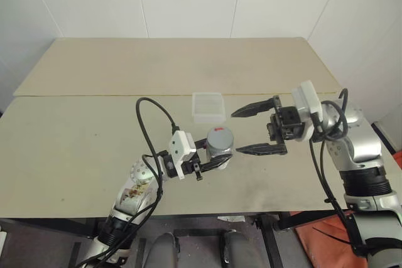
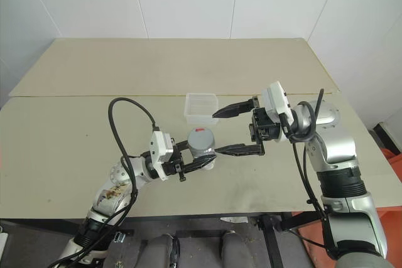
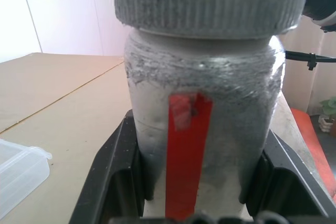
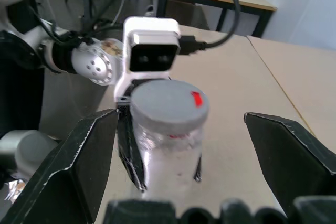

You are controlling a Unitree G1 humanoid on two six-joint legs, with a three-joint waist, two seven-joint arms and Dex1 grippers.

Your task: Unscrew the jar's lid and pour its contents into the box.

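No readable text, brand, number or sign on anything here.

Jar (image 3: 202,129): red vertical strip on its front, plain, no lettering on it; a small pale patch near the strip's top, nothing legible. In the right wrist view, faint red marks on the jar's side below the cap, too small to make out as characters.

Lid (image 4: 169,103): one small red mark near its edge, a bare dab, not a letter or figure.

Box (image 1: 208,106): clear plastic, no print seen.
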